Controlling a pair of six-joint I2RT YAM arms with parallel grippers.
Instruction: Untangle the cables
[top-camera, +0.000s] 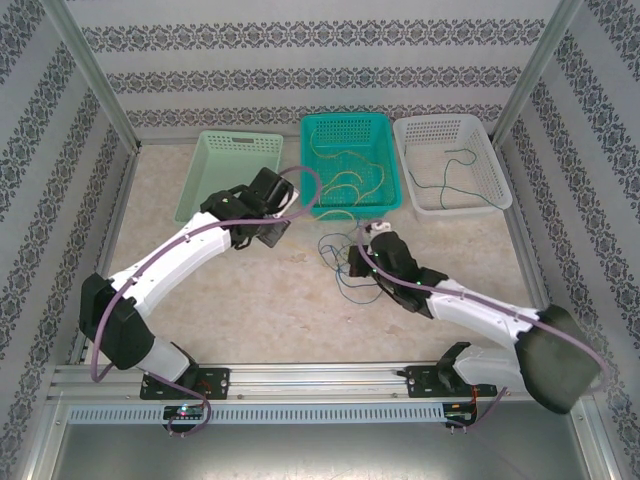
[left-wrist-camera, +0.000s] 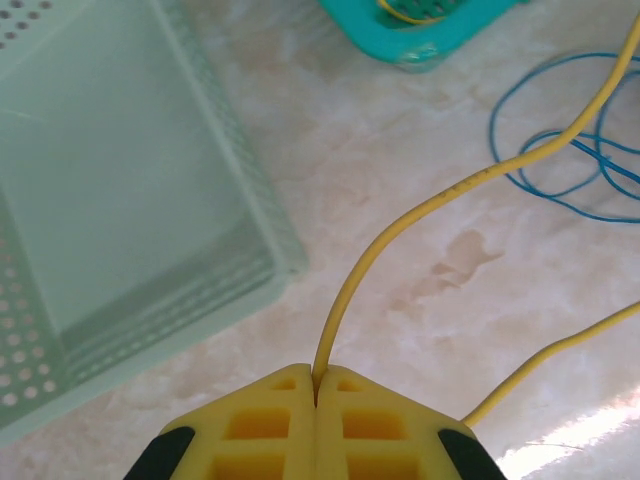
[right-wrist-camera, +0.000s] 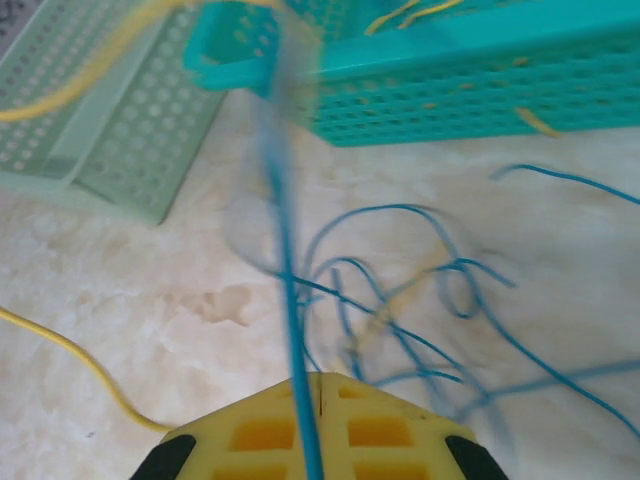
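The blue cable lies in loose loops near the middle of the table, just in front of the blue-green basket at the far edge. The right claw is pinched tight on one strand of it. I think it holds that strand so it can lift it out of the loops.

The yellow cable is mixed in with the blue one. Part of it lies in the blue-green basket and part comes out onto the table. The left claw is pinched tight on it, beside the light green basket at the far left corner. Each claw has one colour, most likely so the two can be pulled apart.

A thin dark cable lies alone in the white basket at the far right corner.

The blue strand by the right claw is blurry. I cannot tell where yellow and blue cross, or which lies on top. The cable ends are hard to find.
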